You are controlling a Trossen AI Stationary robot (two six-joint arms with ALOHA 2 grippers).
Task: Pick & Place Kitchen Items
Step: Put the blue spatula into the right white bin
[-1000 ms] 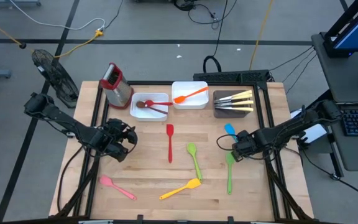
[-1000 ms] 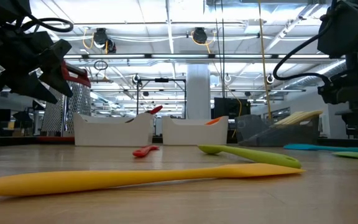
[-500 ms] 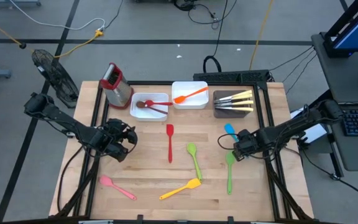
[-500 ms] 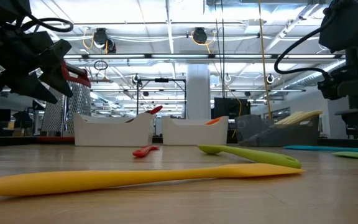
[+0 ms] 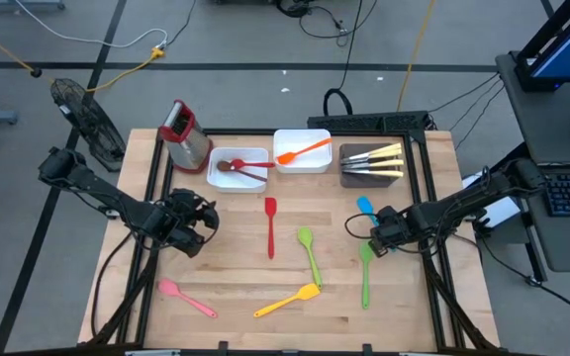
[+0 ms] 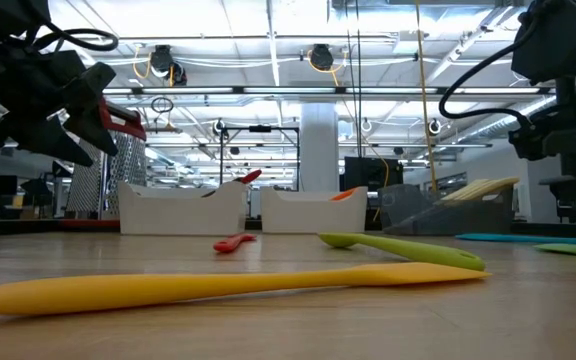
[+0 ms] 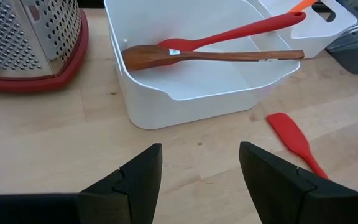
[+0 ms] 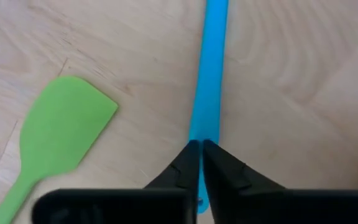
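My right gripper (image 8: 201,163) points down at the table's right side and is shut just above a blue spatula (image 5: 366,206). A green spatula (image 8: 61,134) lies flat beside it. A green spoon (image 5: 309,252), a red spatula (image 5: 270,225), a yellow spatula (image 5: 287,300) and a pink spatula (image 5: 186,297) lie loose on the wood. My left gripper (image 7: 201,168) hangs open above the table's left part, facing a white tray (image 7: 185,93) that holds a brown spoon (image 7: 166,56) and a red spoon (image 7: 235,32). My right gripper has nothing between its two fingers, coming from above and pointing down. The fingers meet over the top of the handle. In the low view the spatula (image 6: 508,237) lies flat on the table.
A second white tray (image 5: 302,150) holds an orange spatula. A dark tray (image 5: 372,163) with pale-handled knives stands at the back right. A red-topped metal grater (image 5: 181,133) stands at the back left. Bare wood lies between the loose utensils and the near edge.
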